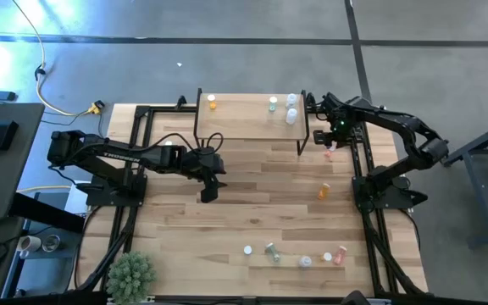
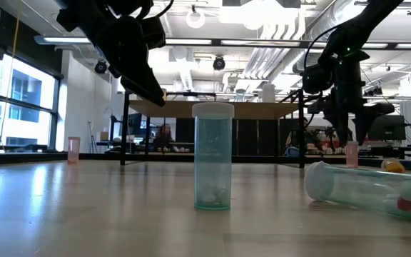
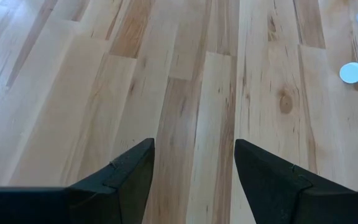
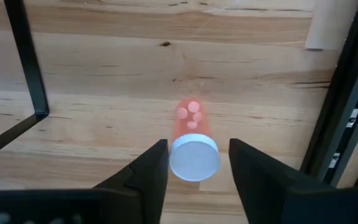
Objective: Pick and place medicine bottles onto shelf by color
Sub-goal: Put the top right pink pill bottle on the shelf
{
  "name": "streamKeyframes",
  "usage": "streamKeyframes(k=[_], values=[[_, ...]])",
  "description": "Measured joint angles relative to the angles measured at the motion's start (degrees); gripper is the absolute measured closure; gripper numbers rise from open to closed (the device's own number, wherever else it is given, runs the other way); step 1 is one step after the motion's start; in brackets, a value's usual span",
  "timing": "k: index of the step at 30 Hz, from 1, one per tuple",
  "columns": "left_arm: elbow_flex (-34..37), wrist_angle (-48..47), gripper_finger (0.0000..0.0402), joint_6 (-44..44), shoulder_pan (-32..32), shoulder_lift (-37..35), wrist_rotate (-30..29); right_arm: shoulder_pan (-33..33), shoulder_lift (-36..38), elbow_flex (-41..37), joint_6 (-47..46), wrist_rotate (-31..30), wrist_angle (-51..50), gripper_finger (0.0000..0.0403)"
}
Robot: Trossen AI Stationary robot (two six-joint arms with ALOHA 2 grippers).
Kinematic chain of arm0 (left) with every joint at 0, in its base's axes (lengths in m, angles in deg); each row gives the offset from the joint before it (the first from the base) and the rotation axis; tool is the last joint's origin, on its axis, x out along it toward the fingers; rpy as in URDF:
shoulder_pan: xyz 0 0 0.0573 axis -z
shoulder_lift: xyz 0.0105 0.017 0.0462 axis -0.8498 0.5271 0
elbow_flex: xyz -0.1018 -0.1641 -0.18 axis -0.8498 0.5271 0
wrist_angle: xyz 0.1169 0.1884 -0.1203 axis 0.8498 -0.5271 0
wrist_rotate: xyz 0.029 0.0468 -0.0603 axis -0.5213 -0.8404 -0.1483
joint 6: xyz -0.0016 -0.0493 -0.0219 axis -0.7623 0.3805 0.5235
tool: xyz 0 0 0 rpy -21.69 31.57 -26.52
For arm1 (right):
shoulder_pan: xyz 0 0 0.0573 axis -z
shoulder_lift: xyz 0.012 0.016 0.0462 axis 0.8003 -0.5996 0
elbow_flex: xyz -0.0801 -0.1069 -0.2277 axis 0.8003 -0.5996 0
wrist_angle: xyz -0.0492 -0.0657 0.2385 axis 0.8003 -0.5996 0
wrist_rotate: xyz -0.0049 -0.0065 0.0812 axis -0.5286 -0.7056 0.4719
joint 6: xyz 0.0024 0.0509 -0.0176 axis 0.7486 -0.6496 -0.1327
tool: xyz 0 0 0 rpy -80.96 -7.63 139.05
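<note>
Right gripper (image 4: 193,165): positioned at the shelf's (image 1: 244,127) right end, at about 1 o'clock on the table (image 1: 185,220). Its fingers straddle the white cap of a pink bottle (image 4: 193,140) that stands on the tabletop beside the shelf's black leg. A sliver of gap shows on each side of the cap; I cannot tell whether the pincer is released or already grasping.

Left gripper (image 3: 194,171): hanging over bare boards near the table's middle, at roughly 10 o'clock from centre, fingers spread apart and holding nothing.

Shelf contents: an orange bottle (image 1: 212,102) at the left end; a green bottle (image 1: 273,104) and two white bottles (image 1: 291,108) toward the right end.

Tabletop: another orange bottle (image 1: 324,191) at 3 o'clock. Along the near edge, around 5 o'clock, a loose row: a white-capped bottle (image 1: 248,250), a green one lying down (image 1: 272,250), another clear one (image 1: 306,261), and a pink one (image 1: 340,254).

A green plant (image 1: 131,273) sits at the 7 o'clock corner.
</note>
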Motion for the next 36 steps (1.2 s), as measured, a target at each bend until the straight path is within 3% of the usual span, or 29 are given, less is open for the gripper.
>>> streamKeyframes(k=[9,36], values=[[0.00,0.02,0.0190,0.00,-0.01,0.00,0.00,0.00,0.00,0.00,0.98,0.00,-0.09,0.0286],[0.00,-0.85,0.0190,0.02,-0.02,0.00,1.25,-0.27,0.09,0.01,7.96,-0.02,-4.45,0.0289]])
